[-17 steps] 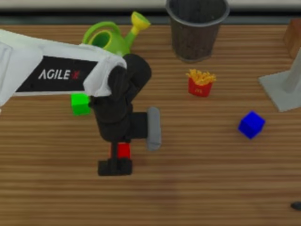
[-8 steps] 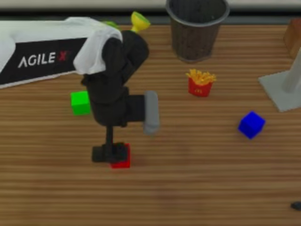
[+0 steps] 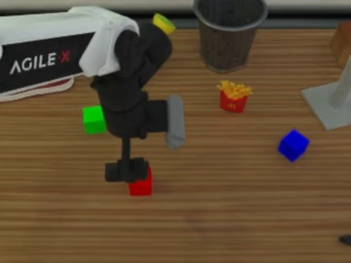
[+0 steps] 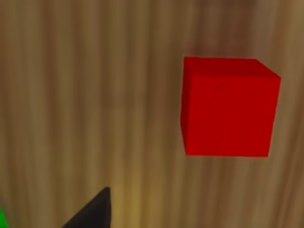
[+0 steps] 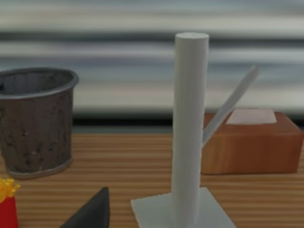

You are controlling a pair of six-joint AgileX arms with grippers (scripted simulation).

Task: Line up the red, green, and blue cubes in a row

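The red cube [image 3: 141, 185] rests on the wooden table at centre-left, and in the left wrist view the red cube [image 4: 229, 107] stands free. My left gripper [image 3: 126, 171] hovers open just behind and left of it, touching nothing; one dark fingertip [image 4: 95, 213] shows. The green cube [image 3: 94, 119] lies to the left, partly beside the arm. The blue cube [image 3: 293, 144] sits far off at the right. My right gripper [image 3: 345, 239] is parked at the lower right edge, with one fingertip [image 5: 92, 211] showing and nothing held.
A grey metal bin [image 3: 229, 33] stands at the back, with a red carton of fries [image 3: 234, 96] in front of it. The yellow spout [image 3: 163, 23] of the watering can peeks out behind my left arm. A white stand [image 3: 329, 104] and a brown box [image 3: 343, 41] occupy the right.
My left gripper has let go of the red cube and drawn back and left off it. The cube stays on the table. The left arm has swung toward the back.
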